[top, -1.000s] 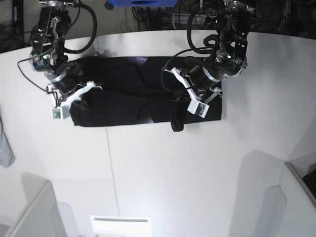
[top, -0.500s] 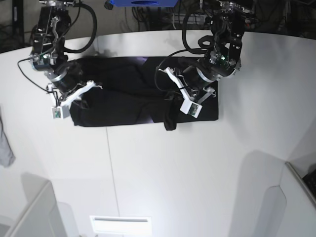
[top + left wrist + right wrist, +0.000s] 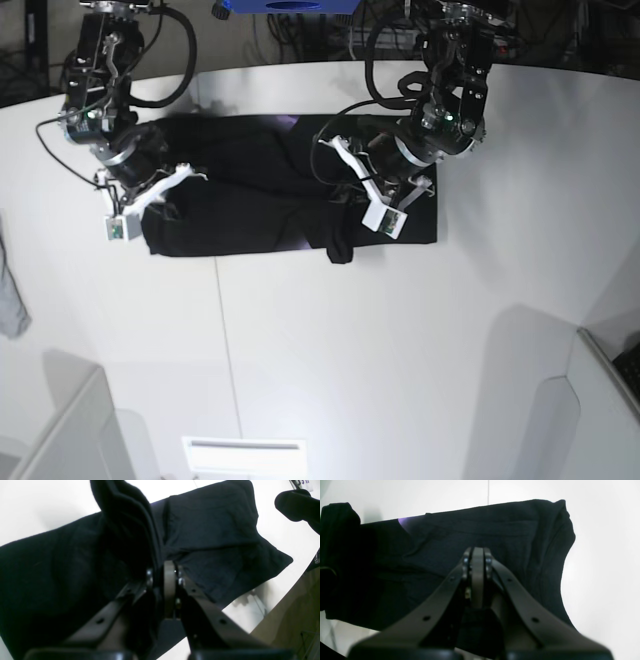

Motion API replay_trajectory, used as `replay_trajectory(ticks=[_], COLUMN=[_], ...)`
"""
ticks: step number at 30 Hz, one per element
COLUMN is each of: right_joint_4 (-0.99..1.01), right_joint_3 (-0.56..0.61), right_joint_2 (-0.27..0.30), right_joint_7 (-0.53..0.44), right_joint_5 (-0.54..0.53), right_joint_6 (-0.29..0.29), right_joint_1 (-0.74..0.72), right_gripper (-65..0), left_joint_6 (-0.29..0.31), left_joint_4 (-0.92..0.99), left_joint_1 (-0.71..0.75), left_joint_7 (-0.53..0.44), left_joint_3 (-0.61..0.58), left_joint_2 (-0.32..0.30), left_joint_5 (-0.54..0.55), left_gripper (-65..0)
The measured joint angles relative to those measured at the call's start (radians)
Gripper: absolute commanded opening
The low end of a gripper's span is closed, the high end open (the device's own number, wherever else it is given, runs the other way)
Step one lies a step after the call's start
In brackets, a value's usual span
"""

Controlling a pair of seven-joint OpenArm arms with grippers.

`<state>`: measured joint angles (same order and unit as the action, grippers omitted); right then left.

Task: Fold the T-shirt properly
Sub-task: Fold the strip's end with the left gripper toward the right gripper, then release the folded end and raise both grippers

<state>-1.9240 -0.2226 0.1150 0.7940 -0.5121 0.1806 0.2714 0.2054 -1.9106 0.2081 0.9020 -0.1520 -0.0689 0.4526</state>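
Observation:
The black T-shirt (image 3: 250, 200) lies as a long folded band across the far half of the white table (image 3: 350, 350). My left gripper (image 3: 342, 208) is shut on a raised fold of the T-shirt (image 3: 125, 517), which stands above the fingers in the left wrist view, and the gripper (image 3: 162, 572) hangs over the shirt's right half. My right gripper (image 3: 168, 203) sits over the shirt's left end. Its fingers (image 3: 477, 555) are pressed together above the T-shirt (image 3: 470, 525), and I see no cloth between them. A small purple patch (image 3: 405, 523) shows near the shirt's far edge.
A small grey cloth scrap (image 3: 12, 290) hangs at the table's left edge. White bin walls stand at the bottom left (image 3: 70, 430) and bottom right (image 3: 600, 400). A blue object (image 3: 280, 6) and cables lie behind the table.
My left gripper has moved left in the base view, dragging the shirt's right end inward, so the band is shorter on that side. The right arm has not moved.

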Motion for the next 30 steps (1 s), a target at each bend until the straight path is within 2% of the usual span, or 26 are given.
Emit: replay_trajectory(ticks=[9,13,19,22,26,30], right_joint_4=[0.000,0.000,0.000,0.000,0.000,0.000], right_joint_3=[0.000,0.000,0.000,0.000,0.000,0.000], right_joint_2=[0.000,0.000,0.000,0.000,0.000,0.000], right_joint_7=[0.000,0.000,0.000,0.000,0.000,0.000], right_joint_5=[0.000,0.000,0.000,0.000,0.000,0.000], right_joint_6=[0.000,0.000,0.000,0.000,0.000,0.000], right_joint_1=[0.000,0.000,0.000,0.000,0.000,-0.002], right_gripper=[-65.0,-65.0,-65.0,-65.0,-65.0,-65.0], left_joint_6=[0.000,0.000,0.000,0.000,0.000,-0.003], left_joint_4=[0.000,0.000,0.000,0.008,0.060,0.063], left_joint_1=[0.000,0.000,0.000,-0.001,-0.022,-0.031], left_joint_7=[0.000,-0.001,-0.001,-0.001,0.000,-0.001], left_joint_3=[0.000,0.000,0.000,0.000,-0.003,-0.069], left_joint_2=[0.000,0.000,0.000,0.000,0.000,-0.002], left_joint_5=[0.000,0.001,0.001,0.002,0.002,0.001], left_gripper=[-65.0,-46.2,-26.7,-21.9,-22.2,-22.2])
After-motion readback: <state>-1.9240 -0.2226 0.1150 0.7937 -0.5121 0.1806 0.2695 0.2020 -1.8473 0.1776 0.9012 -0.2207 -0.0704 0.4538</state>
